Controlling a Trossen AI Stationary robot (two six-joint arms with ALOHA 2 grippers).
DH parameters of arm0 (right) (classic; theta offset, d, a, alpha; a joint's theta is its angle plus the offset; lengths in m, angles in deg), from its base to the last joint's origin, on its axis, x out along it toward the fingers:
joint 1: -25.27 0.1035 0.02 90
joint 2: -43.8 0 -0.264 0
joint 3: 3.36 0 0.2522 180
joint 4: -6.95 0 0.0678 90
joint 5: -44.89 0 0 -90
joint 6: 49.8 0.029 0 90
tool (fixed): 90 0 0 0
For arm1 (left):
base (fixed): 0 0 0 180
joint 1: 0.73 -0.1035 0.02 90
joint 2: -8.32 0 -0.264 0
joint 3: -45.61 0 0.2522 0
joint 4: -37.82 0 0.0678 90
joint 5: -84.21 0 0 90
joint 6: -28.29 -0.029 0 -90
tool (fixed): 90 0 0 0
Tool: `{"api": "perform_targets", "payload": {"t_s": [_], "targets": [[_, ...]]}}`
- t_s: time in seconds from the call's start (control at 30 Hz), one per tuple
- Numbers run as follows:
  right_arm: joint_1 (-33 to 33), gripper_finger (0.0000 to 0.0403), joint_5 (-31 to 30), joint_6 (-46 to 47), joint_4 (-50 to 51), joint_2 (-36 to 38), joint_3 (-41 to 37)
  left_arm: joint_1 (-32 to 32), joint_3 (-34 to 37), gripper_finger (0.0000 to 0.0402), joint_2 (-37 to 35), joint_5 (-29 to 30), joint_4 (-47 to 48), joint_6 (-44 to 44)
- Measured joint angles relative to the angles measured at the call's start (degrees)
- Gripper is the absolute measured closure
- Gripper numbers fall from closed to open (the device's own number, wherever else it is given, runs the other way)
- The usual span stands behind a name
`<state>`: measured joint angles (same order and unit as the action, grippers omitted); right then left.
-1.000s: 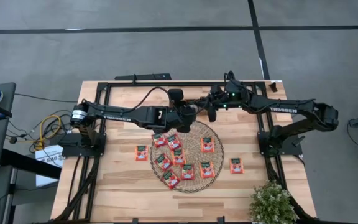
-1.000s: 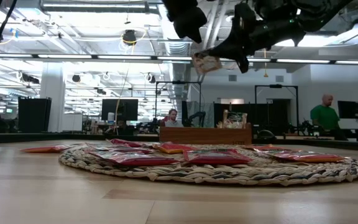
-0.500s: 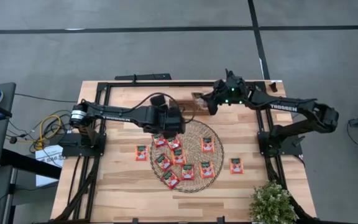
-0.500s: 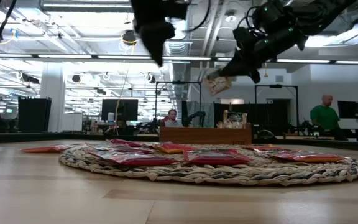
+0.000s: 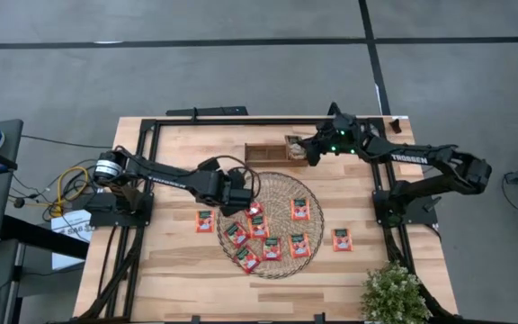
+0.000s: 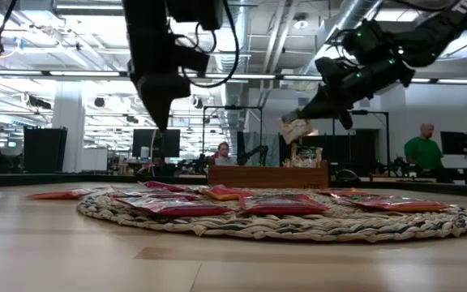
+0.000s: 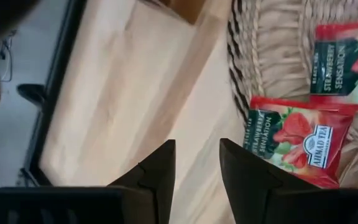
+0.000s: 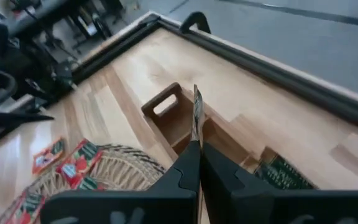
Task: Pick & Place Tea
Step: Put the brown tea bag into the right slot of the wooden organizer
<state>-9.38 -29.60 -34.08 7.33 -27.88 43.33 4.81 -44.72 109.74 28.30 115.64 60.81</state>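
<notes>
Tea sachet, pale, flat (image 8: 197, 115) | your right claw (image 5: 309, 151) pinches it above brown wooden tray (image 5: 261, 154) | left claw (image 5: 239, 195) parted, empty, over round woven mat (image 5: 277, 191) edge

You can read "STRAWBERRY SENSATION" and "AHMAD TEA" on the red square tea sachet (image 7: 297, 140), and "TROSSEN" in white letters on the dark right robot arm (image 5: 406, 157).
</notes>
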Motion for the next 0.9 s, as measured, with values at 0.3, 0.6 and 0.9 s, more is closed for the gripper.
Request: {"api": "perform_targets", "payload": {"t_s": [0.3,0.6,0.9], "targets": [[2.07,0.0403,-7.25,0.92,-7.28,4.53,-7.47,2.33,6.71,0.0284,-6.16,-2.32,-7.73,1.63],[3.89,0.0403,-12.08,0.79,-13.72,5.24,-12.33,2.63,16.79,0.0285,-20.74,-1.87,-20.04,2.35],[4.42,0.0403,-15.33,0.29,-19.69,1.61,-14.38,2.74,26.17,0.0285,-32.57,-5.03,-30.55,4.97]]}}
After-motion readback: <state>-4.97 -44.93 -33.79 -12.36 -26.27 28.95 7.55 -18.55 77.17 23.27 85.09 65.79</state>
